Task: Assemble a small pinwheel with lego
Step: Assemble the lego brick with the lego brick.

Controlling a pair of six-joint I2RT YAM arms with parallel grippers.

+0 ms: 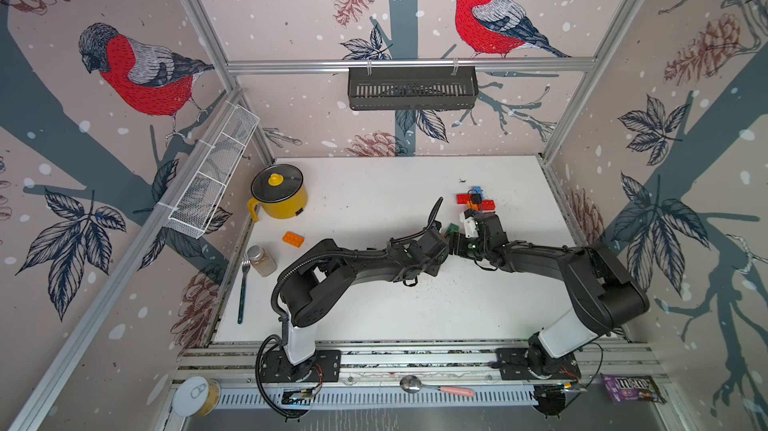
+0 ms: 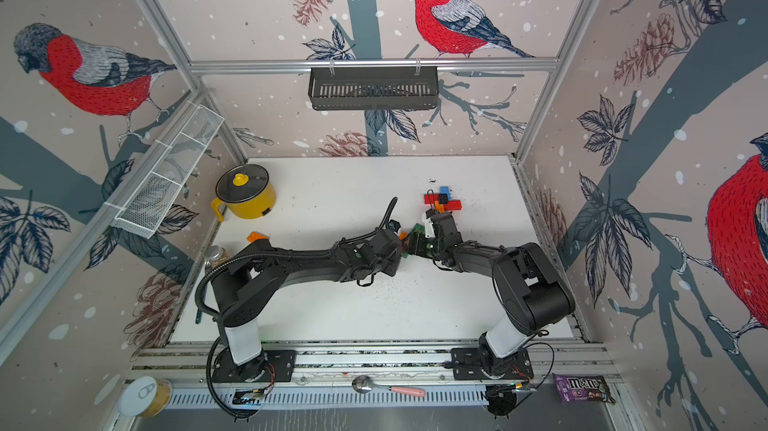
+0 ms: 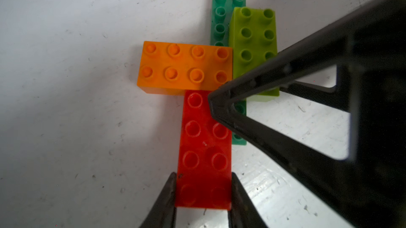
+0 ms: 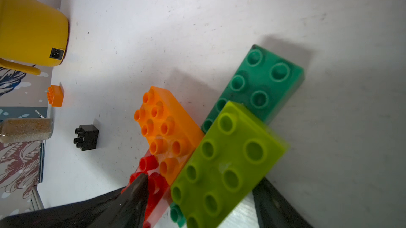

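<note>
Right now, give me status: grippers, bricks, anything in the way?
Left gripper shut on red brick. Right gripper open, straddling lime brick. Lime sits on green brick, orange brick beside red. Black brick apart, clear of both.

open table (image 1: 374, 200) centre, lego (image 1: 464, 199) far right, pot (image 1: 279, 196) left
</note>
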